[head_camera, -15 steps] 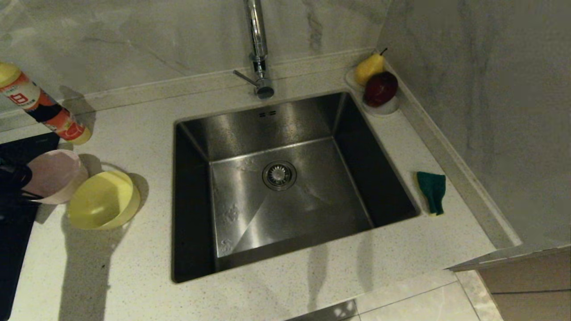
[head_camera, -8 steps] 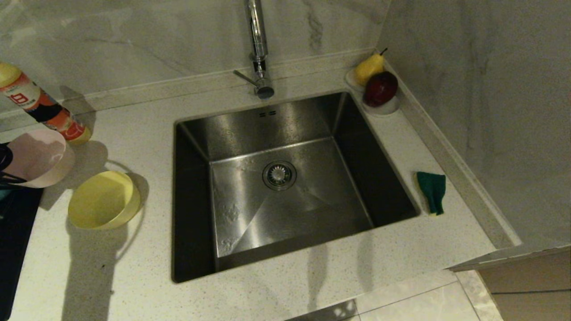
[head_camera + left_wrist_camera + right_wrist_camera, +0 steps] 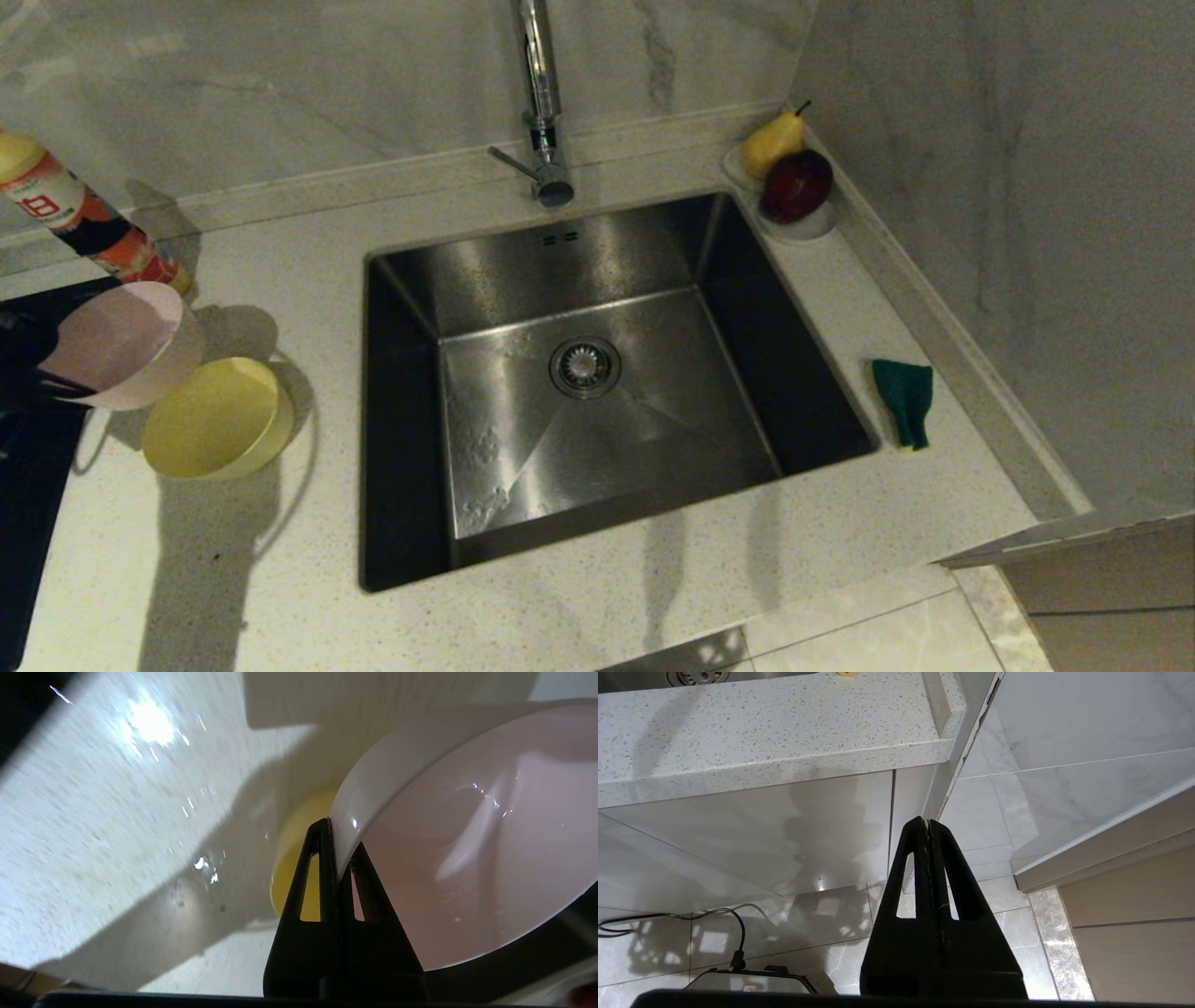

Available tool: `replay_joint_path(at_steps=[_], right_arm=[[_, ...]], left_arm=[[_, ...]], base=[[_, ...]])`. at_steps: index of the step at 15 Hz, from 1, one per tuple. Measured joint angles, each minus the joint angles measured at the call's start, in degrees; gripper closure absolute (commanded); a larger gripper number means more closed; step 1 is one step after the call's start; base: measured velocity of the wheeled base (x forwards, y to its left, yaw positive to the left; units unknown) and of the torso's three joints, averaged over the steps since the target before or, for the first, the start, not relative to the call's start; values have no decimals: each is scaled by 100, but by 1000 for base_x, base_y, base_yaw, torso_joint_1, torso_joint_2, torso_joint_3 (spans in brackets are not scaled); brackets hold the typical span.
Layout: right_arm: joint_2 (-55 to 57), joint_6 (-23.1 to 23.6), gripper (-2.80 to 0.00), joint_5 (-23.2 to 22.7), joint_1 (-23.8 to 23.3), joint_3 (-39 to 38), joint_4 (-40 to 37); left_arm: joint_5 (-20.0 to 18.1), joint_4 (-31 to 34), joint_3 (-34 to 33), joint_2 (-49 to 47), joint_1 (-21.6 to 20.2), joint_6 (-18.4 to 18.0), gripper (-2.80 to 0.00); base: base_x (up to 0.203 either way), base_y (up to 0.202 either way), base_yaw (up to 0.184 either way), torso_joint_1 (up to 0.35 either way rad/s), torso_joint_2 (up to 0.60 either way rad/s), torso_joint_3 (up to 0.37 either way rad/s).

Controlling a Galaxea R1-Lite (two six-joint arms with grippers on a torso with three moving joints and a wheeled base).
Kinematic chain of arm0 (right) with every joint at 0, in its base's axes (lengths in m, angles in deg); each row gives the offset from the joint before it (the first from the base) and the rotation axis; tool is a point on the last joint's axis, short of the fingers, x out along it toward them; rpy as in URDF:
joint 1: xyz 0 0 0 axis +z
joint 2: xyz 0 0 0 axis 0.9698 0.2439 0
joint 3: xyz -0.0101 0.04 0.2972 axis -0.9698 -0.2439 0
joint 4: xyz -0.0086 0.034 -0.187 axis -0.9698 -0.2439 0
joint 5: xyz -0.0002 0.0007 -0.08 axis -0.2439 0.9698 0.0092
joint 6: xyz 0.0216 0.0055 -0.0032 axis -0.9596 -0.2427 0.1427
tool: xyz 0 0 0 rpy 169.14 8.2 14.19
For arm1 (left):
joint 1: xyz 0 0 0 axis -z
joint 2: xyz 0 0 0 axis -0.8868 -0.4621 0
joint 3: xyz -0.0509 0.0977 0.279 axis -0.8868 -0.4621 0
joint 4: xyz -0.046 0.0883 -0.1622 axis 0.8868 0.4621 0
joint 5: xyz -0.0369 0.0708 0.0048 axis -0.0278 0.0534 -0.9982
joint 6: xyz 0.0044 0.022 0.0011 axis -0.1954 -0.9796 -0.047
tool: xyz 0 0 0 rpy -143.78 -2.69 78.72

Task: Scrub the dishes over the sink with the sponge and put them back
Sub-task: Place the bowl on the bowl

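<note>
My left gripper (image 3: pixel 338 840) is shut on the rim of the pale pink bowl (image 3: pixel 467 858), one finger inside and one outside. In the head view it holds that pink bowl (image 3: pixel 126 343) tilted above the counter at the far left, just behind the yellow bowl (image 3: pixel 215 420), which rests on the counter. The left gripper (image 3: pixel 51 378) shows there only as a dark shape at the frame's edge. The sponge (image 3: pixel 904 401) lies green side up on the counter to the right of the sink (image 3: pixel 560 252). My right gripper (image 3: pixel 924 823) hangs shut and empty below the counter's front edge.
A tall chrome faucet (image 3: pixel 540 103) stands behind the sink. An orange-labelled bottle (image 3: pixel 84 224) leans at the back left. A white dish (image 3: pixel 808 227) with a pear (image 3: pixel 773 142) and a red apple (image 3: pixel 796 185) sits in the back right corner. A dark surface (image 3: pixel 28 504) borders the counter's left side.
The left gripper lifted the pink bowl up and to the left off the counter, then carried it to the right, back toward the yellow bowl. The right arm has not moved.
</note>
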Motion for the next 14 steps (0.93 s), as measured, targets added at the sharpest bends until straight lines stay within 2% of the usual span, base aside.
replay_joint_path(at_steps=[3, 5, 7, 9, 14], right_arm=[[0, 0, 0, 0, 0, 0, 4], [0, -2, 0, 0, 0, 0, 4], [0, -2, 0, 0, 0, 0, 1], [0, -2, 0, 0, 0, 0, 2], [0, -2, 0, 0, 0, 0, 4]], left_arm=[[7, -11, -372, 198, 437, -281, 0], [34, 6, -463, 270, 619, -292, 0], [93, -44, -590, 299, 667, -306, 0], [337, -55, -758, 264, 684, -338, 0], [385, -293, -861, 155, 678, -342, 0]], base=[[0, 0, 0, 0, 0, 0], [0, 0, 0, 0, 0, 0], [0, 0, 0, 0, 0, 0], [0, 0, 0, 0, 0, 0], [0, 0, 0, 0, 0, 0]])
